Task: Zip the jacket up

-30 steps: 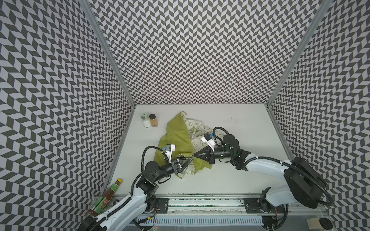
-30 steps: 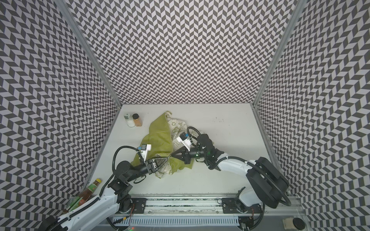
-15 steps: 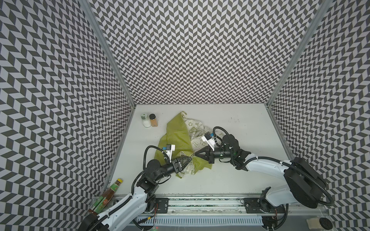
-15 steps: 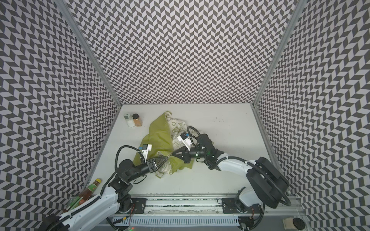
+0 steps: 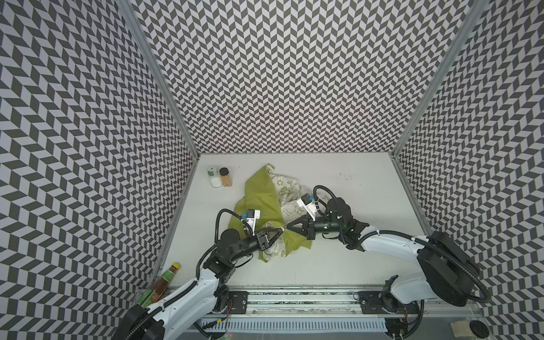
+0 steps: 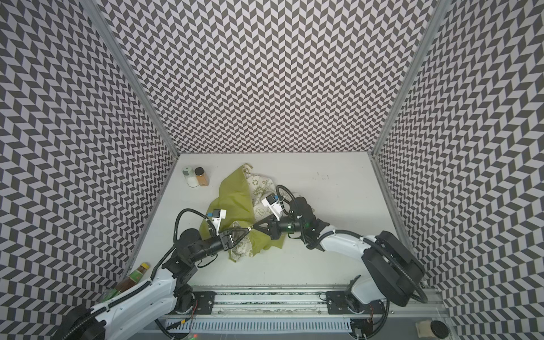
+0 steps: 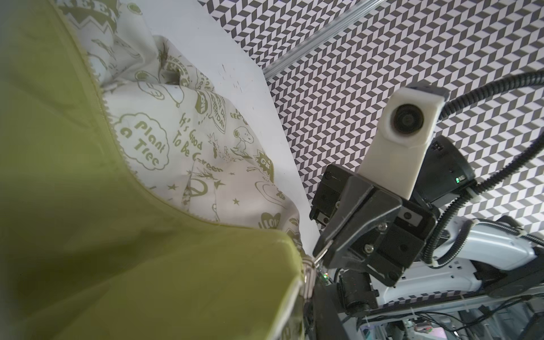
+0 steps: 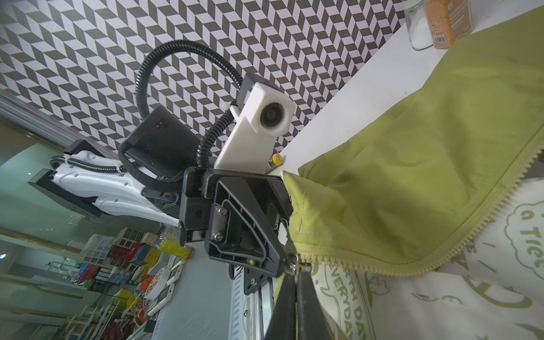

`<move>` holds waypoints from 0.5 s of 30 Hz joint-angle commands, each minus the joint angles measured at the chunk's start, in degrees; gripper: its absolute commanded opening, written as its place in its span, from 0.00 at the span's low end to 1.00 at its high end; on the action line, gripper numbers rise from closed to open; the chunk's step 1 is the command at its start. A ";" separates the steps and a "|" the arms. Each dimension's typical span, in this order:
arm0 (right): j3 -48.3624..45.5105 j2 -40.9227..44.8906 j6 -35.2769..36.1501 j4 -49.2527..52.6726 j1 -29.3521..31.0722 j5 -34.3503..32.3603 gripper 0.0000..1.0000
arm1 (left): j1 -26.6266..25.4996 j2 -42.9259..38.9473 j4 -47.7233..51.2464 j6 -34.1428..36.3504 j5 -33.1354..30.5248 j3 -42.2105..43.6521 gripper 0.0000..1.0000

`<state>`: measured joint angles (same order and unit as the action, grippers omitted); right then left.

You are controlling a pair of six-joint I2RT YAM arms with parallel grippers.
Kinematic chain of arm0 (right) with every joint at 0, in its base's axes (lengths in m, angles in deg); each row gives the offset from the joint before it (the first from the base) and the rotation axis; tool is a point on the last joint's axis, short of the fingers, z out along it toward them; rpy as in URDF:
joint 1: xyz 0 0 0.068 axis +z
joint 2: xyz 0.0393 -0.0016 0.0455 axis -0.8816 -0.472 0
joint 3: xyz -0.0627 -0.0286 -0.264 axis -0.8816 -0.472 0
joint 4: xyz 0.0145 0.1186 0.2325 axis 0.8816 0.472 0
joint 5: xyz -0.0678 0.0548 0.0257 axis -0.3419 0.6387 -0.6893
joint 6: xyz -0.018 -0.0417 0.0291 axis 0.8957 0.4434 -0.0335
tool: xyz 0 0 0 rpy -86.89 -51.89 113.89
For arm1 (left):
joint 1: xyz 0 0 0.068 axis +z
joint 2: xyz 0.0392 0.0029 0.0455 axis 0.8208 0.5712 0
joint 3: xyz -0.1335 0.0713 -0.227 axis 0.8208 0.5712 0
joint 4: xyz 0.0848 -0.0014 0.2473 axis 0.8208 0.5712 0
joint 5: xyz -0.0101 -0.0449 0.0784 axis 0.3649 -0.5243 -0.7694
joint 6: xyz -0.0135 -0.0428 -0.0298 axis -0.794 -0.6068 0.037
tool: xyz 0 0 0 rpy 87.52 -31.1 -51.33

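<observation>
- Lime-green jacket (image 5: 262, 200) lies crumpled on the tabletop (image 5: 353, 259), left of centre, printed lining showing, zipper undone.
- Right jaws are closed tight on the zipper pull (image 8: 298, 264); left jaws pinch the hem just beside it, nearly shut.
- I judge the zip run is just starting: next I must keep the hem taut and draw the pull along the teeth.

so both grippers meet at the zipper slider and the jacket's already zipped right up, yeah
No, it isn't zipped up: the jacket lies open, teeth apart and lining showing, clearest in the wrist views. The left gripper and right gripper do meet at the slider.
</observation>
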<state>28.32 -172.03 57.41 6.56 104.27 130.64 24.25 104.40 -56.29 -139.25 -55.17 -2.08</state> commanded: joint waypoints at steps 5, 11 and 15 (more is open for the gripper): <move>-1.05 0.05 -2.66 -3.50 -2.03 -1.63 0.00 | 0.55 -0.28 1.01 0.96 -0.66 -2.38 0.01; -1.67 0.60 -3.53 -3.18 -3.06 -4.37 0.00 | 0.98 -2.24 2.71 0.93 -1.10 -2.07 0.00; -1.75 0.36 -3.15 -2.27 -3.23 -6.41 0.00 | 1.15 -3.43 3.31 0.91 -1.12 -2.05 0.00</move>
<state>27.33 -172.00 54.59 5.95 101.98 128.21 24.90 102.21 -53.63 -138.72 -55.81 -2.93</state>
